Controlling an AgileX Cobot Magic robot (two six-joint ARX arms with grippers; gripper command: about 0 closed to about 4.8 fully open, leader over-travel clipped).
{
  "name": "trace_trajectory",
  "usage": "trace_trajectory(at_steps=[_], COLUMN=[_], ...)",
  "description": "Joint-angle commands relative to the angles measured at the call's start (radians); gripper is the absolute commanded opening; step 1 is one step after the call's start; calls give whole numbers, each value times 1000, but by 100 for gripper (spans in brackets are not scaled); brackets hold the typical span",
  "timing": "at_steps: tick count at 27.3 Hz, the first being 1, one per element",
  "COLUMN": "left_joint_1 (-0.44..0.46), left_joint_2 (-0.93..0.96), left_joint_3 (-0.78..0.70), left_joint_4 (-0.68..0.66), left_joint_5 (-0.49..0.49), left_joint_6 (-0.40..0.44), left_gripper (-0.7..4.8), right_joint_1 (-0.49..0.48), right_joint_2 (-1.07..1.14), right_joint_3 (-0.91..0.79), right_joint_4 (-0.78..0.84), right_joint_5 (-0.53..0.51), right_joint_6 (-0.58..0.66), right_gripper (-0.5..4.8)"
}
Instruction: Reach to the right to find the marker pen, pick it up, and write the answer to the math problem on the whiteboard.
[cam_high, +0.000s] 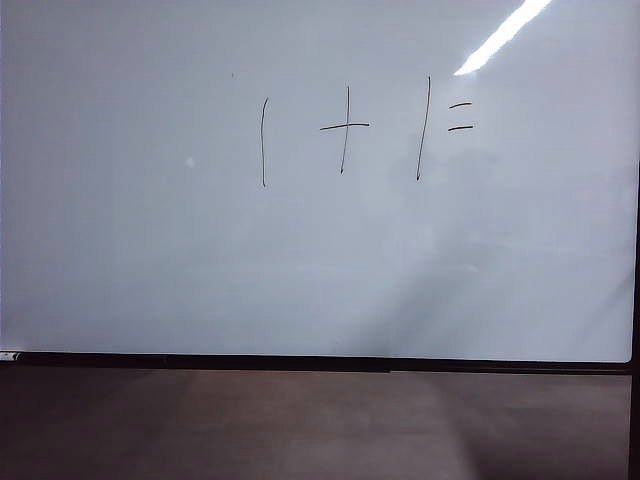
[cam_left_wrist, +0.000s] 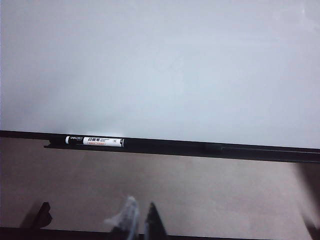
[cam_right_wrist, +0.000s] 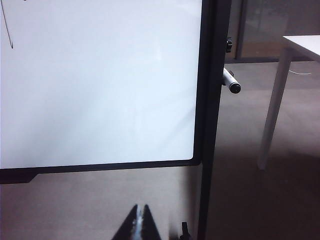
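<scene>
While the clenched, empty right hand hangs low by the whiteboard's right corner, the marker pen juts slantwise beyond the frame, above and rightward; the left hand, grip unclear, sits farther off.

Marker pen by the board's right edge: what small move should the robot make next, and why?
Probably swing the right gripper, shut and low before the whiteboard, rightward toward the marker pen jutting past the frame, opening its jaws. The left gripper hangs low before the board too.
</scene>
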Motion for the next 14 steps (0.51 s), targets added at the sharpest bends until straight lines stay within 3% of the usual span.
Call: trace_trajectory(at_steps=[1, 9, 12, 14], left_joint_1=[0, 0, -9, -36], left_joint_2=[1, 4, 73, 179], left_joint_3=[1, 1, 1, 3], left_joint_4=[13, 37, 200, 414], left_joint_5=[4, 5, 27, 81], left_joint_6=[0, -4, -26, -44], left_gripper=[27, 27, 27, 27], right_joint_1=[-1, -1, -1, 0], right_joint_2=[-1, -1, -1, -1], right_joint_3=[-4, -4, -4, -4], right_joint_4=[10, 10, 10, 10], right_joint_5=[2, 2, 2, 2], right_joint_6=[0, 0, 0, 0], right_gripper=[-5, -5, -5, -5])
